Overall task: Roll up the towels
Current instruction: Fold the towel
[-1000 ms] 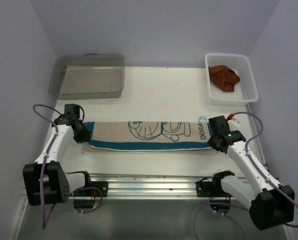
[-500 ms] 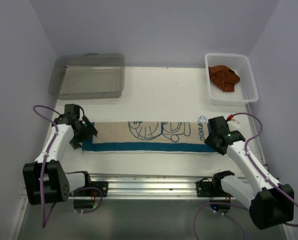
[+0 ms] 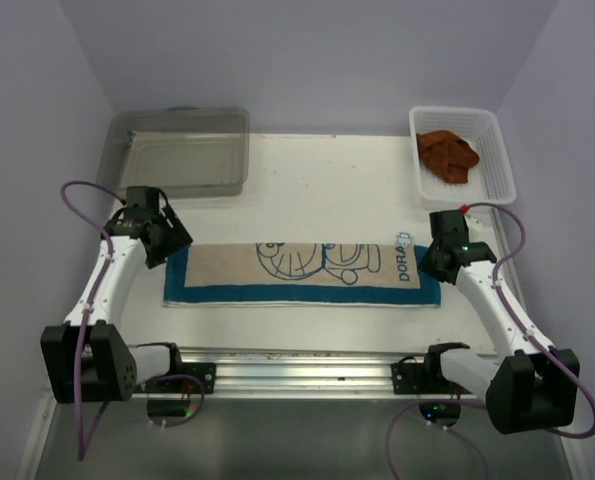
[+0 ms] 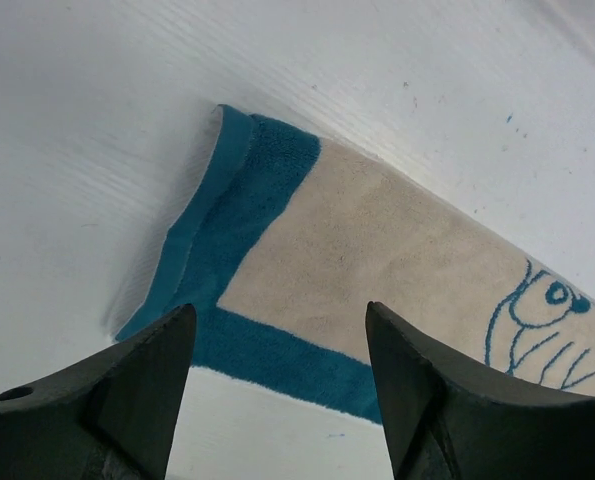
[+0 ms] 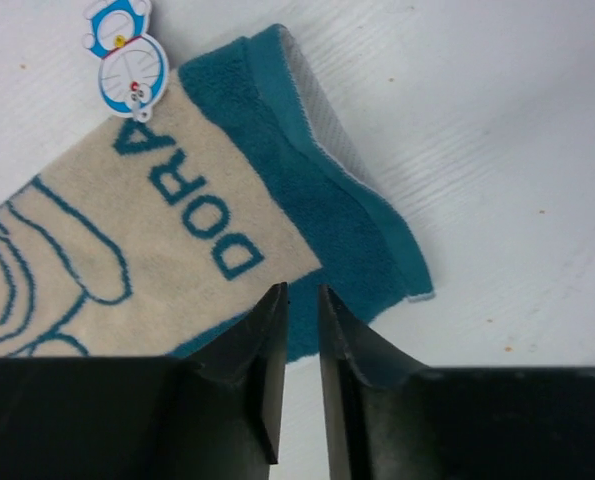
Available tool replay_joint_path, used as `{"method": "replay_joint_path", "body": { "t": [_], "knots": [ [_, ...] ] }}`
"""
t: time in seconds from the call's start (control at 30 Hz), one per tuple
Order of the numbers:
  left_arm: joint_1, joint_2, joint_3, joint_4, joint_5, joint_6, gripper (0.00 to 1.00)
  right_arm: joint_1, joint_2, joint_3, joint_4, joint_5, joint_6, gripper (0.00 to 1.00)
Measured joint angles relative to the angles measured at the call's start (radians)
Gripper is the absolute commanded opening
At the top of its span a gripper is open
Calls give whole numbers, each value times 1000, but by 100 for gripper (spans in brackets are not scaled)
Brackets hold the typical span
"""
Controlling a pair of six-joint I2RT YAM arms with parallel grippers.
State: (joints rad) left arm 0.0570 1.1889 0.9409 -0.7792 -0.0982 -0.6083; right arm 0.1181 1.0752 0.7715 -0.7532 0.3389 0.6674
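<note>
The cream towel (image 3: 302,272) with blue edges and a blue drawing lies flat and long across the table's front. My left gripper (image 3: 167,238) hovers over its left end, open wide, with the towel (image 4: 357,240) showing between the fingers of that gripper (image 4: 277,310). My right gripper (image 3: 437,264) is over the right end, where the towel (image 5: 127,240) reads "DORA". Its jaws (image 5: 300,290) stand a narrow gap apart with nothing between them. The rust-brown towel (image 3: 447,155) lies crumpled in the white basket.
The white mesh basket (image 3: 502,170) stands at the back right and a clear plastic bin (image 3: 177,150) at the back left. A metal rail (image 3: 297,365) runs along the near edge. A small cartoon tag (image 5: 127,60) hangs at the towel's corner.
Both grippers were shut on the towel's ends a second ago; both have let go and drawn back from it. The towel now lies flat, its ends free.
</note>
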Motion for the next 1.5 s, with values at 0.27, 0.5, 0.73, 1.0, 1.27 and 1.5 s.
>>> {"method": "replay_joint_path", "body": {
  "t": [0.27, 0.5, 0.73, 1.0, 1.27, 1.5],
  "knots": [
    [-12, 213, 2, 102, 85, -3, 66, -10, 187, 76, 103, -149, -66, 6],
    [3, 379, 11, 148, 77, -39, 66, -34, 388, 161, 179, -147, -93, 5],
    [32, 457, 10, 171, 78, -63, 65, -91, 550, 159, 215, -147, -107, 6],
    [34, 393, 11, 156, 45, -56, 65, -92, 445, 163, 191, -120, -132, 12],
    [-43, 146, 13, 143, -48, -44, 64, -205, 320, 165, 159, -98, -190, 27],
    [-198, 196, 16, 132, -33, -45, 64, -255, 370, 165, 129, -182, -241, 50]
  ]
}}
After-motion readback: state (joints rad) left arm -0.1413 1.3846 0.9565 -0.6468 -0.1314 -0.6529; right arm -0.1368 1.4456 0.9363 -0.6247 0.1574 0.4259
